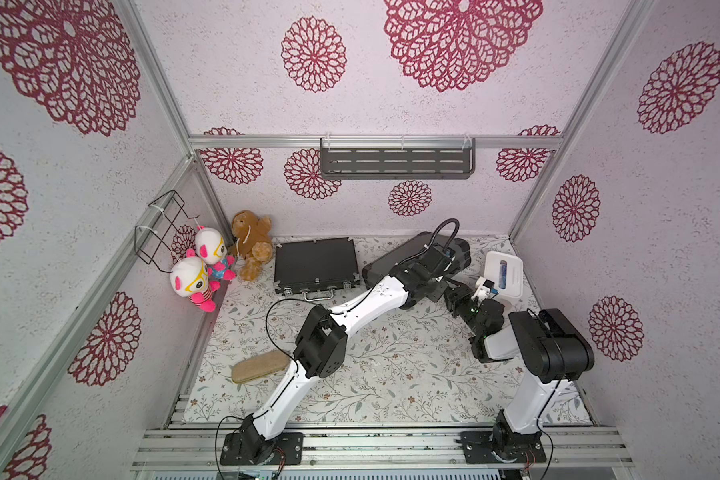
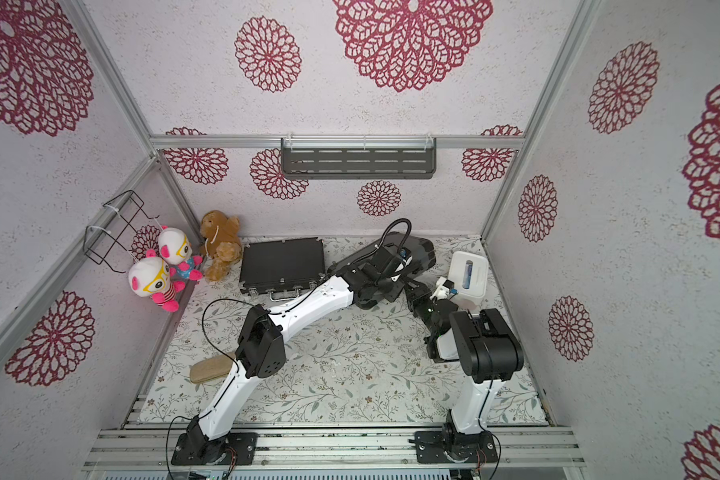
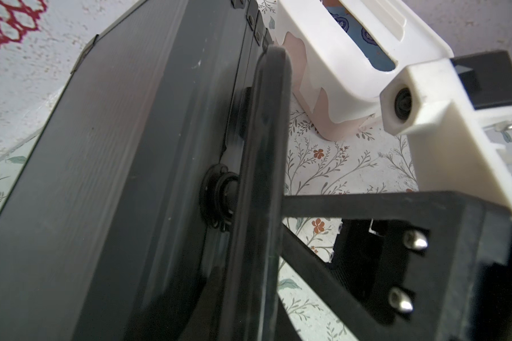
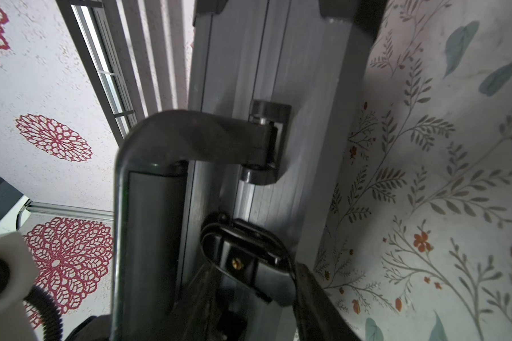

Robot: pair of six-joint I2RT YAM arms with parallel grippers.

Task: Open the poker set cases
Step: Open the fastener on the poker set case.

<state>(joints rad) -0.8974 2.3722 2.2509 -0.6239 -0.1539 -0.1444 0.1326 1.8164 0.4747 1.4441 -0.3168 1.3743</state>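
Beside grey case [image 1: 461, 251], tissue box [image 1: 512, 272], thin case [image 1: 314, 262]

Top views — stereo pair, high over the table's [image 1: 391, 374] front edge, tilted down toward the back wall [image 1: 391, 104], far off; both take in the whole table, near-identical. Left wrist view: hard against the grey case [image 3: 116, 177], looking along its side to the tissue box [image 3: 322, 73] and the right wrist camera [image 3: 402, 103]. Right wrist view — equally near, on the same case's handle [image 4: 148, 206] and latch [image 4: 249, 265], the left wrist camera [image 4: 0, 259] at its edge.
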